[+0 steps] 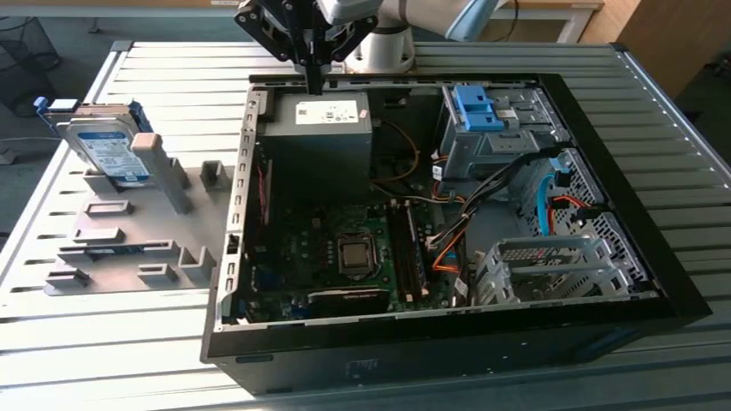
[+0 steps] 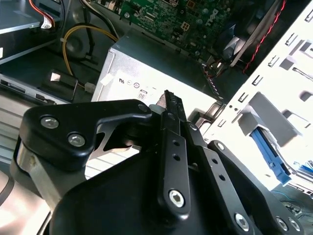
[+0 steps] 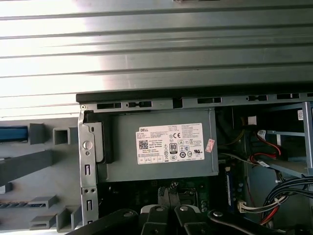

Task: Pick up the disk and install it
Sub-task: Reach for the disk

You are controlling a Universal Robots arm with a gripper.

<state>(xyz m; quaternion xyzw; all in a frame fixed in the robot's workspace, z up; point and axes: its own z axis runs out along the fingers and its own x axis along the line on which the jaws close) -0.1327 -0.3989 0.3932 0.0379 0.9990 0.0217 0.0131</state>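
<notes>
At nine o'clock of the open computer case [image 1: 674,295] in the exterior view, the disk [image 1: 109,150] stands on edge, tilted back, in a slot of a grey holder block [image 1: 126,248]. Its blue-and-white label faces the camera, and its blue carrier frame [image 1: 48,106] shows along its upper edge. The holder block lies on the slatted metal counter [image 1: 115,342], just beside the case wall.

Well apart from the disk, toward its three o'clock, the gripper [image 1: 312,86] hangs at the twelve o'clock rim of the case, pointing down over the far edge of the power supply [image 1: 325,128]. Its fingers [image 2: 166,105] are pressed together with nothing between them; in the first wrist view the gripper [image 3: 170,192] sits over the power supply's [image 3: 156,147] white sticker side, not touching it.

Inside the case, the motherboard [image 1: 342,248] lies at six o'clock of the power supply. A blue drive bracket [image 1: 474,107] sits at its three o'clock, and a perforated metal drive cage [image 1: 549,265] stands at the case's four o'clock corner.
</notes>
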